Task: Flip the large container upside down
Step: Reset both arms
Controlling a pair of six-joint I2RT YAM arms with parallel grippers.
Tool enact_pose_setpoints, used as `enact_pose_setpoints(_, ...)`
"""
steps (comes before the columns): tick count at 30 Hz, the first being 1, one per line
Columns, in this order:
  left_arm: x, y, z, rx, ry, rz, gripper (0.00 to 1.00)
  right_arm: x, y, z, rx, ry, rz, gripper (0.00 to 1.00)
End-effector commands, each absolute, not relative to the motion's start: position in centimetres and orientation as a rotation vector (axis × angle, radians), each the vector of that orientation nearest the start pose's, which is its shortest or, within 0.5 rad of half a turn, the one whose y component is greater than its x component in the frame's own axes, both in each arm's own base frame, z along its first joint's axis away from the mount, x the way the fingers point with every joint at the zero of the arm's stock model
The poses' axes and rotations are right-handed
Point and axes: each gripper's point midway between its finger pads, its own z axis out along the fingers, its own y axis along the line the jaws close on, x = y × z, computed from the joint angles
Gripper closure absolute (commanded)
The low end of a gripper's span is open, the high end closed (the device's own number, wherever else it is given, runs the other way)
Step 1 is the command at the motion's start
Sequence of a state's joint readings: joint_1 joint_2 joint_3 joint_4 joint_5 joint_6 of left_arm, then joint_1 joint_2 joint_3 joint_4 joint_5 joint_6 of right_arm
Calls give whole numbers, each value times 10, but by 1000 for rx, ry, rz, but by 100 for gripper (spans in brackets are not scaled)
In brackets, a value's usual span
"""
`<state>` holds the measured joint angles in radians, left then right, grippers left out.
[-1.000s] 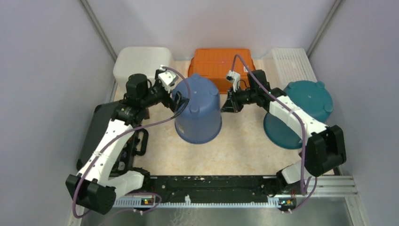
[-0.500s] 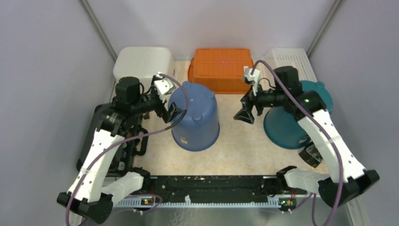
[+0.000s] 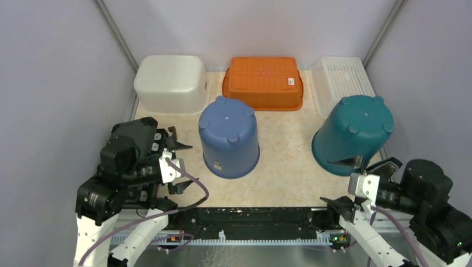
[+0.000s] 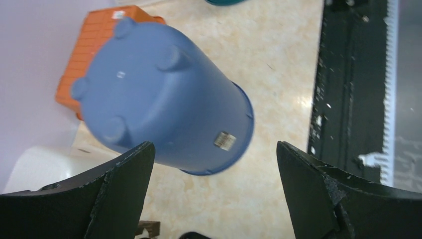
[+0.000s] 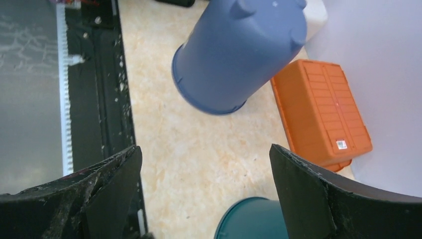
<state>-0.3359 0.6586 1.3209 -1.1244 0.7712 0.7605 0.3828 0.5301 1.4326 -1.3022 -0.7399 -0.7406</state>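
Observation:
The large blue container [image 3: 229, 136] stands upside down in the middle of the table, its footed base facing up and its rim on the surface. It also fills the upper part of the left wrist view [image 4: 159, 94] and shows in the right wrist view [image 5: 239, 50]. My left gripper [image 3: 179, 166] is open, drawn back to the near left, apart from the container, with nothing between its fingers [image 4: 214, 149]. Near the front right edge my right gripper [image 3: 340, 183] is also open and empty [image 5: 204, 149].
A teal bucket [image 3: 353, 133] stands upside down at the right, just beyond the right gripper. Along the back wall are a white bin [image 3: 168, 83], an orange bin [image 3: 262, 82] and a white mesh basket [image 3: 340, 78]. A black rail [image 3: 250, 217] runs along the near edge.
Both arms have pulled back from the blue container to the near corners. The right gripper has opened. The container now stands free.

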Motion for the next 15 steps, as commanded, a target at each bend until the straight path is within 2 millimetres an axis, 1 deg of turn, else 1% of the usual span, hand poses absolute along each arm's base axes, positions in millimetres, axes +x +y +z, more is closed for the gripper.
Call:
enact_pose_setpoints(1,73,-140,296,1522,1363,-572,1,6,120,326,-1493,1247,508,1)
enact_pose_setpoints(2,73,-140,290,1515,1364,-569,1,1,121,325,-1478,1238,509,1)
enact_pose_setpoints(4,75,-135,287,1493,1378,-531,1,-5,122,322,-1451,1244,519,1)
enact_pose_setpoints(11,72,-140,288,1531,1353,-571,1,-8,125,302,-1453,1261,566,1)
enact_pose_setpoints(15,63,-143,291,1573,1303,-612,1,-11,126,300,-1461,1239,570,1)
